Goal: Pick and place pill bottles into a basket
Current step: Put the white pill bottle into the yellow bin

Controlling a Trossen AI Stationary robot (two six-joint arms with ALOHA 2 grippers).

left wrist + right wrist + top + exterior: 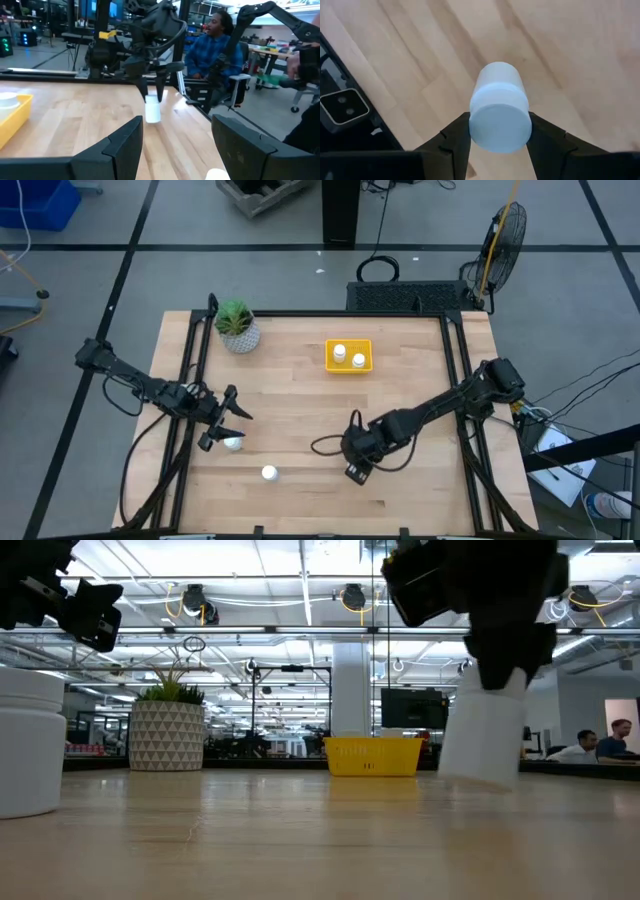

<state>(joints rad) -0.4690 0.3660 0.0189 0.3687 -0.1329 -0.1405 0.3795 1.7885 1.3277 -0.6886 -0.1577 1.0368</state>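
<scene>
High view: I saw two small white capped pill bottles [339,353] in the shallow yellow plastic basket [349,367]; two stood near the spread-fingered left gripper [226,423].
Right wrist view: right gripper [498,131] clamped a white pill bottle [498,112] above the wooden table [570,55].

Bench [300,400]: pale wood planks, dark frame rails along left and right edges.

On it directly:
- Potted plant [237,327], white patterned pot, far-left corner.
- Yellow basket [348,356], far side, right of centre; two pill bottles stand inside.
- Pill bottle [269,473], upright, alone near the front edge, left of centre.
- Another pill bottle [233,444], just left of and behind that one, close to the left rail.
</scene>
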